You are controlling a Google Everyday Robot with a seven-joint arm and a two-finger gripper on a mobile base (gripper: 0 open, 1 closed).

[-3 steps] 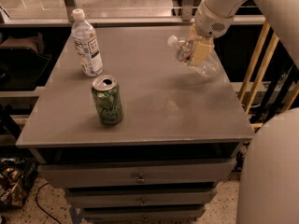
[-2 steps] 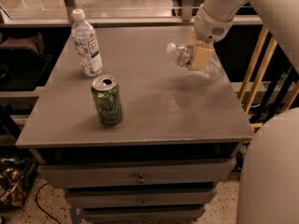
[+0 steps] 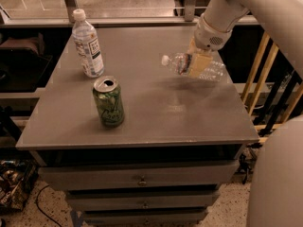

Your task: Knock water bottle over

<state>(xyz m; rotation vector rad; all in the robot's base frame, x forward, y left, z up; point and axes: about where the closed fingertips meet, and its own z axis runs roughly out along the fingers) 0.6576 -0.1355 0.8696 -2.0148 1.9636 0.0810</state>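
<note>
The water bottle (image 3: 214,71) is clear ribbed plastic and lies nearly on its side at the table's right, its white cap (image 3: 164,59) pointing left. My gripper (image 3: 198,64) comes down from the upper right on the white arm and sits right at the bottle's middle, covering its label area. I cannot tell whether the bottle rests on the table or hangs just above it.
A second bottle (image 3: 89,44) with a large white label stands upright at the back left. A green can (image 3: 109,102) stands front left. The grey table (image 3: 156,122) has drawers (image 3: 142,179) below. Wooden slats (image 3: 265,74) stand to the right.
The water bottle has tipped further over, its cap swinging down and to the left. My gripper has moved slightly down with it. The other bottle and the can have not moved.
</note>
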